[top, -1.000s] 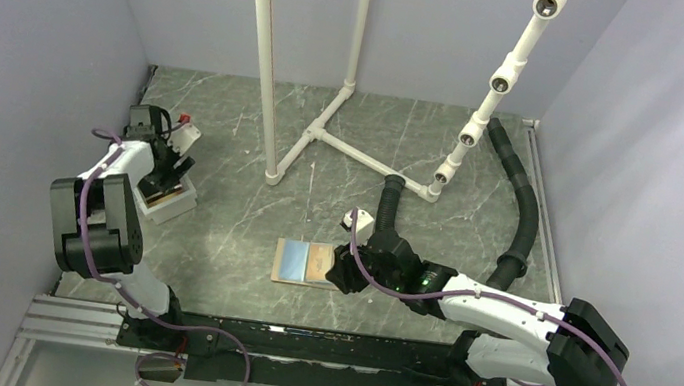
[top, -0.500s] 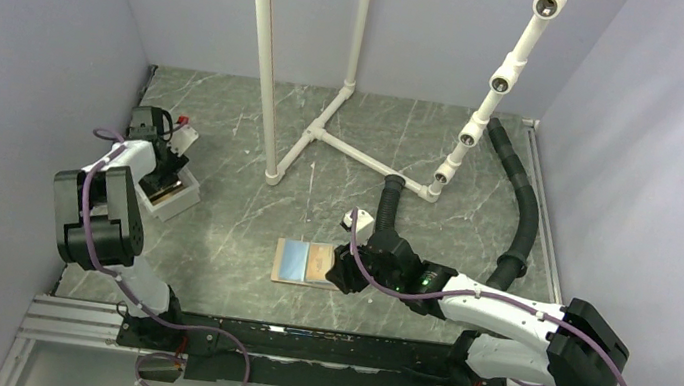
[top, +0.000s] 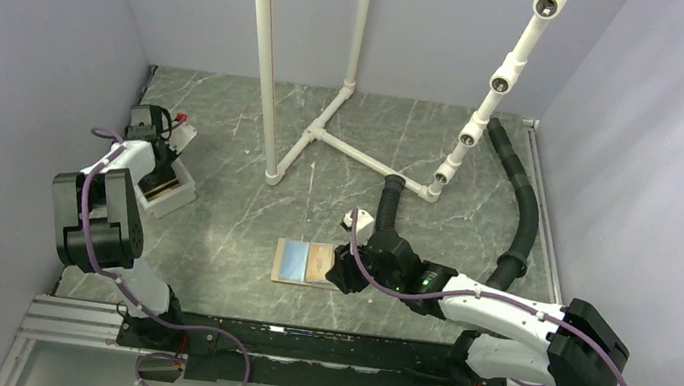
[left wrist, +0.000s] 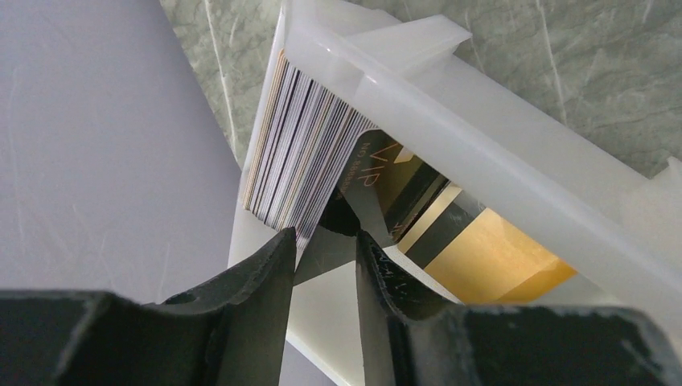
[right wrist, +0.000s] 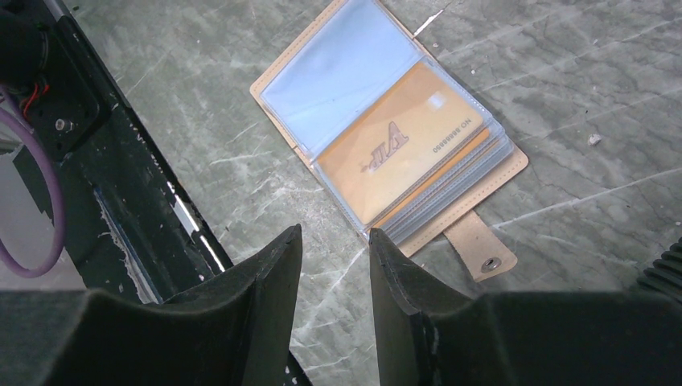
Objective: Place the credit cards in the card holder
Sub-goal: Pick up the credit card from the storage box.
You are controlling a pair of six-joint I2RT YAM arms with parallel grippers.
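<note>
Grey-green marbled tabletop (top: 254, 140) is carrying two stations that are lying well apart, so each arm is serving one of them. The right arm (top: 503, 312) is reaching toward the centre. The left arm (top: 103, 210) is standing bent toward the left wall.

Beside that wall, the white plastic tray (left wrist: 499, 153) is holding the credit cards (left wrist: 297, 153) on edge in a packed stack, which is leaving only thin edges exposed for pick-up. One front card (left wrist: 434, 213), dark with gold bands and "VIP" lettering, is leaning away from the stack and presenting a free edge.

The card holder (right wrist: 386, 137) is lying open and flat near the table centre with its pockets facing up for insertion. A gold card (right wrist: 402, 133) is sitting in one sleeve, and the clear pocket (right wrist: 334, 72) beside it is showing plain light blue. The closing tab (right wrist: 480, 245) is lying unfastened on the tabletop.

The left gripper (left wrist: 326, 240) is reaching into the tray, with its jaws standing close together at the leaning card's lower edge. The pads are not yet pinching the card.

The right gripper (right wrist: 334, 237) is hovering just beside the holder. Its jaws are part-spread over bare tabletop and grasping nothing, and it is probably stationed there to steady the holder during insertion.
</note>
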